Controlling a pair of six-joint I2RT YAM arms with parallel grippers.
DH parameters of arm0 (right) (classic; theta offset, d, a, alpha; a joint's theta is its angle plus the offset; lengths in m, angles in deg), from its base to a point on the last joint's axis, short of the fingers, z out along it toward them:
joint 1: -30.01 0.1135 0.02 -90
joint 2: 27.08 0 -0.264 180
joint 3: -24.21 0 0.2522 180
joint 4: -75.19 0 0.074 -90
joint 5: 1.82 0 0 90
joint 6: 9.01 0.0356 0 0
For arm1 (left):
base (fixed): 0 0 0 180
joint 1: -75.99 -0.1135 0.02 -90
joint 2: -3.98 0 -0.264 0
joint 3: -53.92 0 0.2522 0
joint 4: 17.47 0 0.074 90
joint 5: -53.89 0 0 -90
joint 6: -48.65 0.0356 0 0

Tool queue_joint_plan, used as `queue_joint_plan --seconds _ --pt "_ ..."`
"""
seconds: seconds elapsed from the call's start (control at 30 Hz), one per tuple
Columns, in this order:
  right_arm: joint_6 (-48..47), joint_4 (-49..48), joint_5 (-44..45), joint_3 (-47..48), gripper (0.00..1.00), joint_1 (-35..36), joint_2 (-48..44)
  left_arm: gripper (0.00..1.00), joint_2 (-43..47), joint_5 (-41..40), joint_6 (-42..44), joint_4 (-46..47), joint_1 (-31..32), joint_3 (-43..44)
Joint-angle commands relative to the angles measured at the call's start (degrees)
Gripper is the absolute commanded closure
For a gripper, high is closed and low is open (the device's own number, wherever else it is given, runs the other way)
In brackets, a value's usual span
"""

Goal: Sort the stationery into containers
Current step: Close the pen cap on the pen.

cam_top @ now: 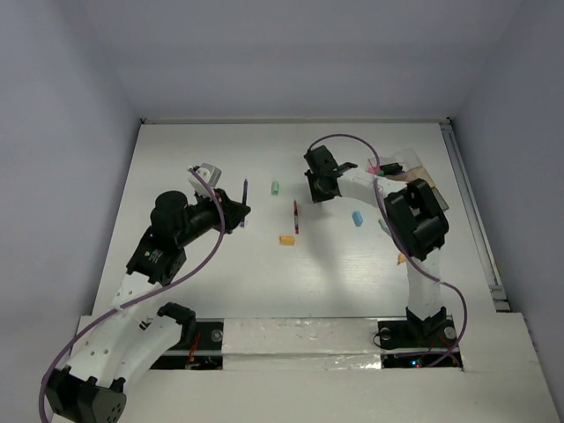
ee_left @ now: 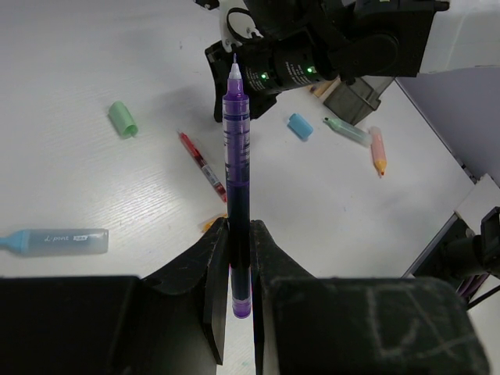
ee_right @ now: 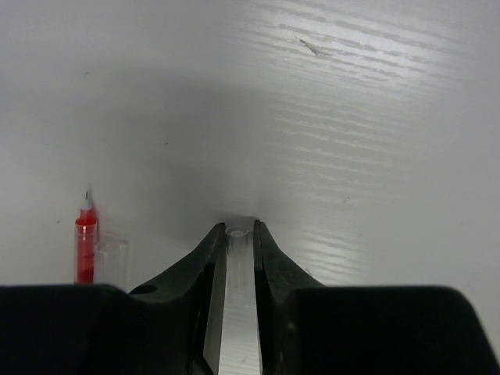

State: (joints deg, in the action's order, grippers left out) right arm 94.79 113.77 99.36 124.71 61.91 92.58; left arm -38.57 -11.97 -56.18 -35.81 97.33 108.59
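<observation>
Progress: looks early — left gripper point(ee_left: 237, 234) clamps purple pen point(ee_left: 237, 148) | right gripper point(ee_right: 236, 234) pinches clear tube point(ee_right: 237, 305) | red pen point(cam_top: 296, 216), orange pen cap loose mid-table

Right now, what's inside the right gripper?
The right gripper pinches a clear tube, open end at the fingertips. The rest runs back between the finger bodies, still in view.

Glossy purple pen point(ee_left: 237, 195), clear plastic tube point(ee_right: 237, 312), matt table point(ee_left: 94, 62)
</observation>
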Motion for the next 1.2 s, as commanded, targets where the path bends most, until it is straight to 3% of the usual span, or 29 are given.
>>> queue_joint_plan --seconds 0.0,0.1,0.23,0.4,0.6,0.7,1.17 --pt "1.4 -4.9 -1.2 -6.1 1.00 0.4 -4.9 1.00 -0.3 1.0 0.5 1.5 -0.2 1.3" --pt "2.9 -12.4 -4.1 -9.8 1.00 0.4 -13.5 1.00 -0.8 2.4 0.2 2.1 -0.2 1.0" --pt "6.9 -22.6 -15.1 -17.2 1.00 0.4 -23.9 1.00 -1.8 3.8 -0.2 2.8 -0.2 0.9" --pt "17.5 -39.2 -22.3 -21.4 1.00 2.4 -33.2 1.00 -3.1 6.1 -0.5 3.8 -0.2 0.8" --pt "28.0 -59.4 -22.2 -23.2 1.00 7.7 -34.6 1.00 -3.2 8.1 -0.9 4.1 -0.2 0.3" --pt "30.8 -65.0 -21.5 -22.2 1.00 9.5 -33.4 1.00 -3.2 8.4 -1.0 4.2 -0.2 0.3" --pt "31.0 -67.4 -21.6 -20.7 1.00 13.4 -30.5 1.00 -3.2 8.2 -1.2 5.5 -0.2 0.3"
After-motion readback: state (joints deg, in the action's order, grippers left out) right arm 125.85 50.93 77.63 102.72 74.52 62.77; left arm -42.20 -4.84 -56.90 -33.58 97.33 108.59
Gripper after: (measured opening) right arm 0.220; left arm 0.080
